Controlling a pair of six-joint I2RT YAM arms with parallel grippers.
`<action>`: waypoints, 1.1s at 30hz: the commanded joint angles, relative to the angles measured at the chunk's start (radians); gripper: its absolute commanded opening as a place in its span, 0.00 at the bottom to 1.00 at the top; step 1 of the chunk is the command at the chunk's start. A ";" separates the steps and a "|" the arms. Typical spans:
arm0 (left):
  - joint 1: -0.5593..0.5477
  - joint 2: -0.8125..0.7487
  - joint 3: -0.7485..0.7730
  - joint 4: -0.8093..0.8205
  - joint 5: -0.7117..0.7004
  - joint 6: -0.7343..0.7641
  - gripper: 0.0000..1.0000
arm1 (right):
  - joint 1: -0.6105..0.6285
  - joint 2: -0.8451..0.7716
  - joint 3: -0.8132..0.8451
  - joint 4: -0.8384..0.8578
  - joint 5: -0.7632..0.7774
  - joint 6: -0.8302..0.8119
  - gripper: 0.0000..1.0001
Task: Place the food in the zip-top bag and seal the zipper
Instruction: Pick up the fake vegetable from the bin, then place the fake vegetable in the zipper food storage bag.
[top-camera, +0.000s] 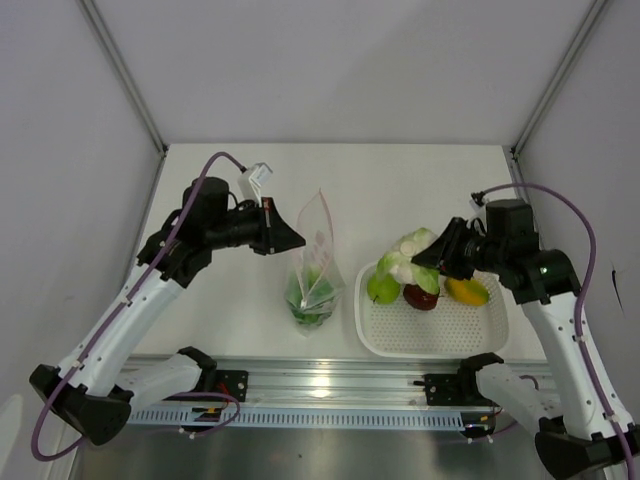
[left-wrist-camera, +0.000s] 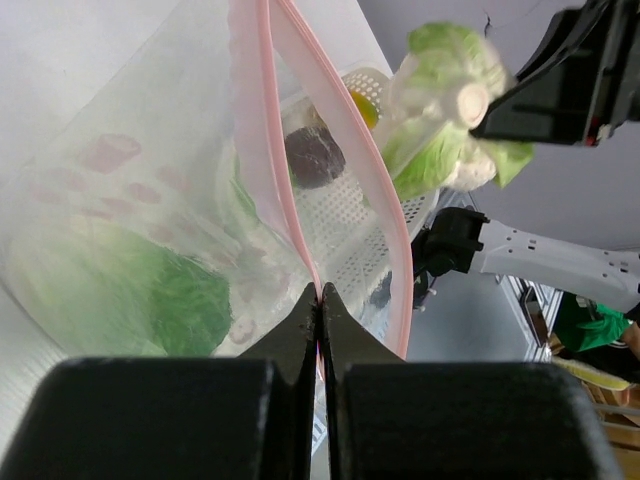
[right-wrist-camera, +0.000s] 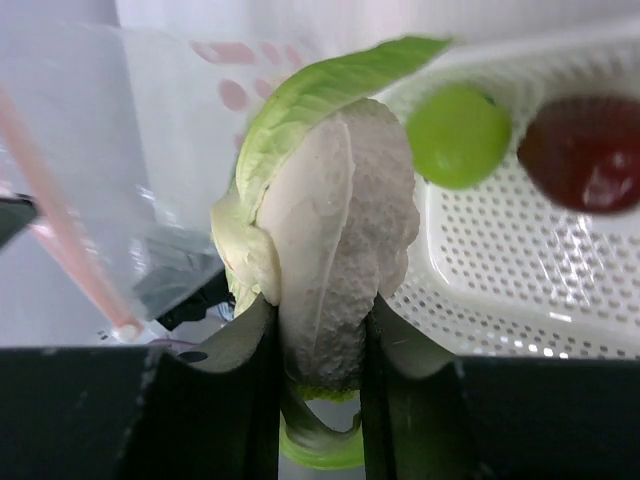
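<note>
Nearest the right wrist lens, we saw the right gripper (right-wrist-camera: 320, 340) pinching the cauliflower (right-wrist-camera: 340, 230) by its base, its long axis pointing away from the fingers. The other views showed the grip too. The top view placed it over the left rim of the basket (top-camera: 440, 335), above the green apple (top-camera: 383, 287). The left gripper (left-wrist-camera: 320, 305) was pressed together on the zipper (left-wrist-camera: 262, 150), holding the zip-top bag (top-camera: 318, 262) apparently upright, mouth up, between the arms, with lettuce (left-wrist-camera: 170, 300) inside.
</note>
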 joint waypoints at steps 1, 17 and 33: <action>0.006 0.009 -0.004 0.052 0.042 -0.027 0.01 | 0.032 0.077 0.176 0.024 0.027 -0.042 0.00; 0.006 0.044 -0.084 0.126 0.056 -0.044 0.01 | 0.480 0.464 0.708 0.064 0.293 0.007 0.00; 0.006 0.049 -0.063 0.139 0.045 -0.041 0.00 | 0.581 0.553 0.739 0.041 0.339 0.050 0.00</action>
